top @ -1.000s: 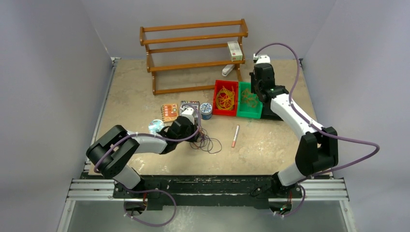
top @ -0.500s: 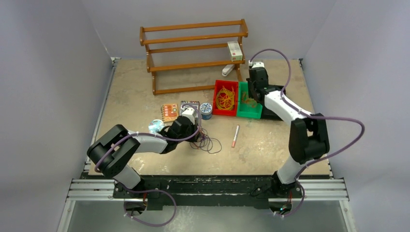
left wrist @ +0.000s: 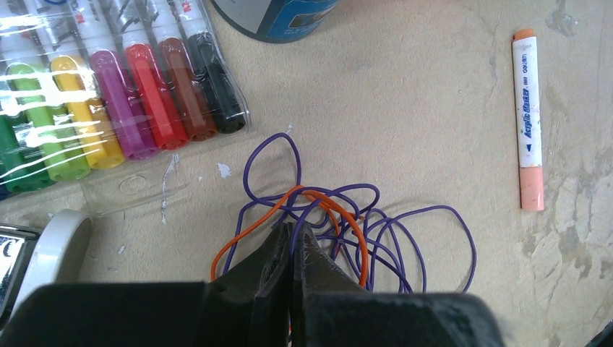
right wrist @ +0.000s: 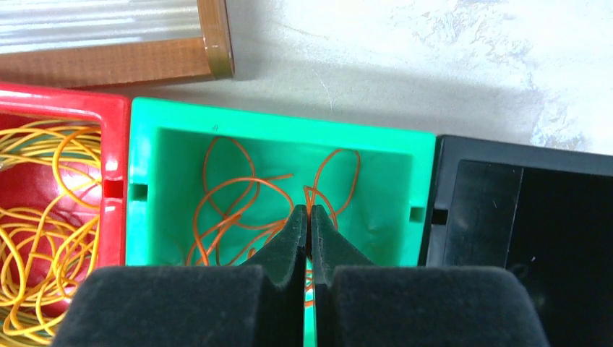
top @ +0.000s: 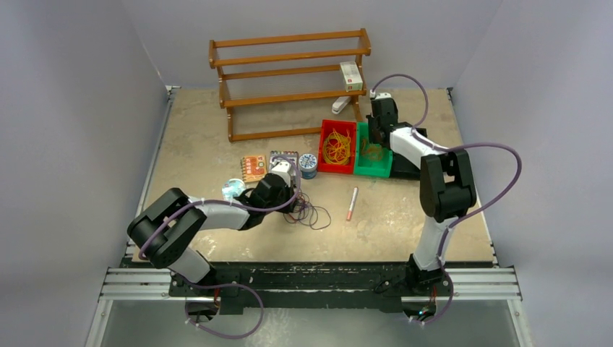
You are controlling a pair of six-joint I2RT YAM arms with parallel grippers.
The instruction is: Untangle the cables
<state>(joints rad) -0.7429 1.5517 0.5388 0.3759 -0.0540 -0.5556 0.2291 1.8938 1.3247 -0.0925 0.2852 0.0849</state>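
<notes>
The left tool (left wrist: 293, 242) is hanging low over the desk (left wrist: 434, 87) with its jaws pressed together and its tips sitting right in the tangle of cables (left wrist: 325, 210). I cannot tell whether a strand is caught between them. In that tangle one orange loop (left wrist: 249, 233) is threading through several purple loops (left wrist: 394, 231). The right tool (right wrist: 309, 220) is likewise pressed together, hovering over the green bin (right wrist: 275, 123). An orange strand is running up to its tips, so it may be pinching it, though that is not certain. Sorting is looking well along: orange loops (right wrist: 231, 195) are lying in the green bin and yellow loops (right wrist: 43, 217) are filling the red bin (right wrist: 65, 97). The black bin (right wrist: 506, 155) beside them is showing nothing in the part seen. What is waiting, by my reading, is pulling the orange loop free of the purple ones and binning each colour. Room is opening to the right of the tangle, where only a marker (left wrist: 528, 123) is lying well apart. To the left a pen pack (left wrist: 123, 87) is sitting near the loops and a tin (left wrist: 282, 14) is standing beyond, so a pull that way is risking a snag. The bins are touching side by side with a rack (top: 289, 72) just behind the red one, leaving the right arm open room on the far side of the green and black ones.
</notes>
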